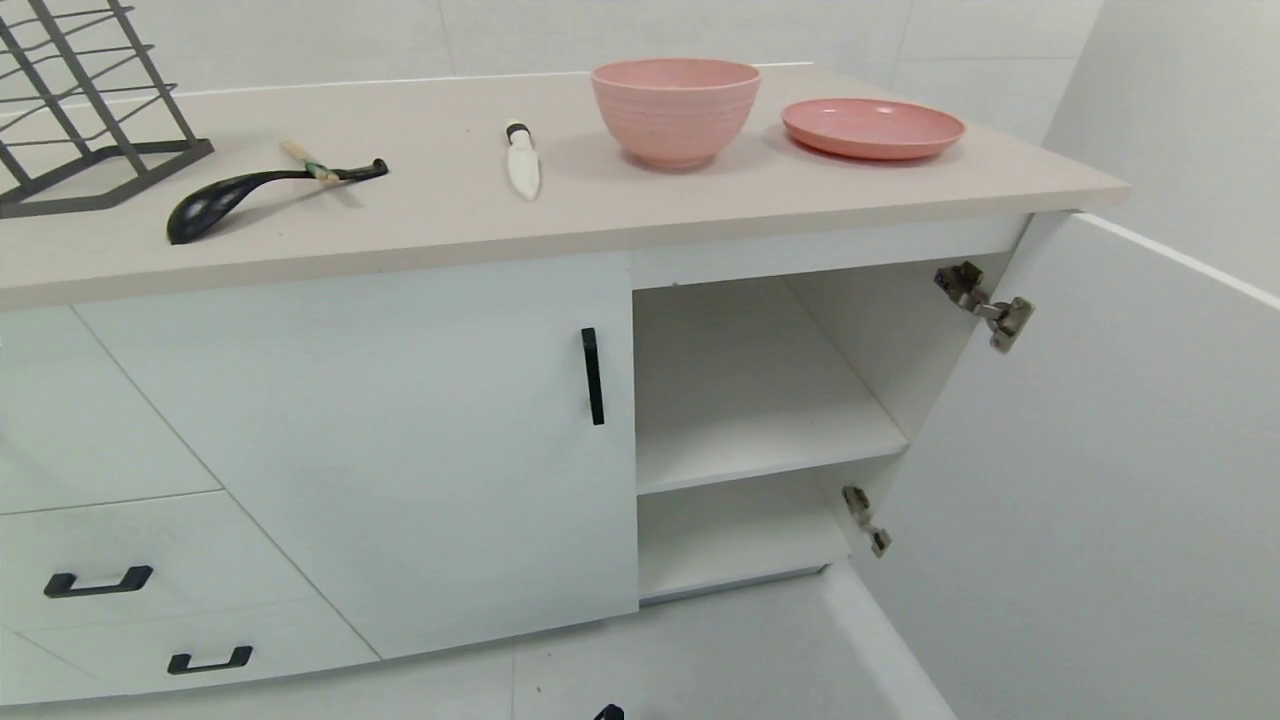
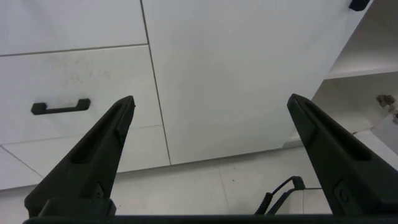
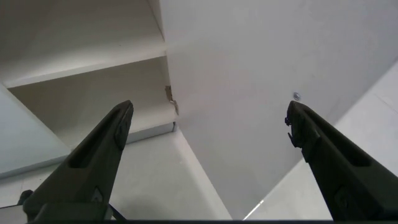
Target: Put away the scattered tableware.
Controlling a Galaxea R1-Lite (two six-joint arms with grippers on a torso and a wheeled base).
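On the pale beige countertop (image 1: 450, 215), the faintly ribbed bowl (image 1: 675, 108) and the plate (image 1: 872, 127) to its right are matching pink. The knife (image 1: 523, 165) is white with a black band. The spoon (image 1: 205, 210) at left is glossy black, the rack (image 1: 105, 179) dark grey, and the cabinet (image 1: 400, 450) white with black handles (image 1: 593, 376).
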